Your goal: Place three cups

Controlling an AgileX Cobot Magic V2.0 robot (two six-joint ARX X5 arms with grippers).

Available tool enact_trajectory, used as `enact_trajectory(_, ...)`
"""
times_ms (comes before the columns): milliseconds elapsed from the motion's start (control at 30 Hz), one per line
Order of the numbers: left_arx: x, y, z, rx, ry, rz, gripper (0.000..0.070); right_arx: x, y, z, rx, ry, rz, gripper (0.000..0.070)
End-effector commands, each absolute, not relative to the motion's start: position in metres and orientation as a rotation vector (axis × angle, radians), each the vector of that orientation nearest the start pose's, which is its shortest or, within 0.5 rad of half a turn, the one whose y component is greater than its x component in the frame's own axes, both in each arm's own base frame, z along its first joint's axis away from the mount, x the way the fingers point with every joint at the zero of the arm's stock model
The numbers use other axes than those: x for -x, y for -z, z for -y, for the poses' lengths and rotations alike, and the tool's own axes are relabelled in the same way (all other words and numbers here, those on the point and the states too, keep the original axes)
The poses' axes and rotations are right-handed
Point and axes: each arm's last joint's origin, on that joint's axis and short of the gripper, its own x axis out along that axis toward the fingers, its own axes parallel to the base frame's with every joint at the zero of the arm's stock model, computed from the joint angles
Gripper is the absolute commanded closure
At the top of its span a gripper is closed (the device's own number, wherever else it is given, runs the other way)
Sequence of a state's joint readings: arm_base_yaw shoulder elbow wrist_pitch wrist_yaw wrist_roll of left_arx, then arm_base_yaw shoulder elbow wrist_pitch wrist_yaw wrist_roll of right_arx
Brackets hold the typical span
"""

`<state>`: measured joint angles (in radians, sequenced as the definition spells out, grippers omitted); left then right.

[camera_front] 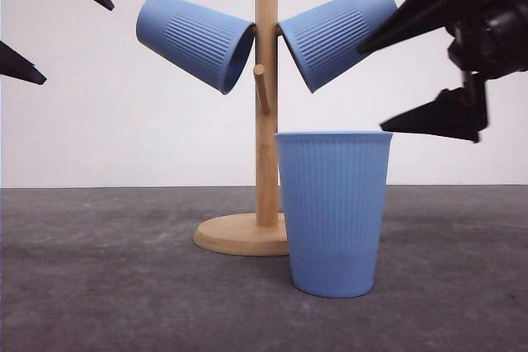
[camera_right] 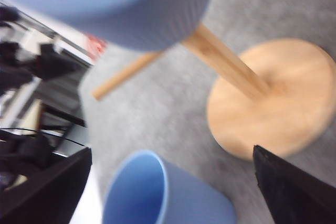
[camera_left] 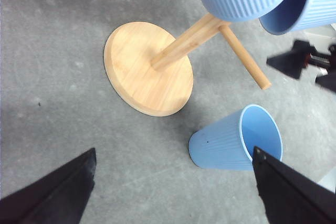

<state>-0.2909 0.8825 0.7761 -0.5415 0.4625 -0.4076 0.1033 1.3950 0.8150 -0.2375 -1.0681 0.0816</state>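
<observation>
Right pincer (camera_front: 429,80) gapes beside ribbed light-blue cups (camera_front: 334,212).

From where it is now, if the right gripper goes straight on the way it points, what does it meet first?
Probably the cup hanging on the right peg: the right gripper, open, points at its base. Depth is unclear, so it could pass beside it.

A plain white wall (camera_front: 124,138) closes the scene behind a dark grey, finely textured matte tabletop (camera_front: 99,286). The two meet along a straight horizontal line. Lighting is even and diffuse; soft shadows lie on the grey surface. The right wrist view shows blurred dark equipment (camera_right: 31,77) beyond the tabletop edge.
</observation>
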Motion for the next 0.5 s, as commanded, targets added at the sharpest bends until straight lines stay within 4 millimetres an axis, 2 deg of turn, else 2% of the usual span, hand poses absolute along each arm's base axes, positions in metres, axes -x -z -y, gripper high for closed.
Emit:
enact_trajectory(0,-0.167,-0.288,0.064,0.426,0.592,-0.784,0.0146,-0.259,-0.222,-0.053,-0.383,-1.018,-0.813,0.0079)
enact_trajectory(67,-0.167,-0.288,0.064,0.426,0.592,-0.784,0.0146,-0.253,-0.225,-0.055,-0.339,-0.93,-0.852,0.0079)
enact_trajectory(167,-0.167,-0.288,0.064,0.427,0.592,-0.785,0.0146,-0.246,-0.229,-0.063,-0.318,-0.895,-0.881,0.0079)
enact_trajectory(333,-0.167,-0.287,0.064,0.427,0.592,-0.787,0.0146,-0.239,-0.226,-0.09,-0.26,-0.824,-0.952,0.0089)
enact_trajectory(400,-0.167,-0.287,0.064,0.427,0.592,-0.787,0.0146,-0.235,-0.224,-0.101,-0.212,-0.771,-0.971,0.0123)
enact_trajectory(467,-0.167,-0.287,0.064,0.427,0.592,-0.787,0.0146,-0.231,-0.223,-0.11,-0.184,-0.748,-0.991,0.0193)
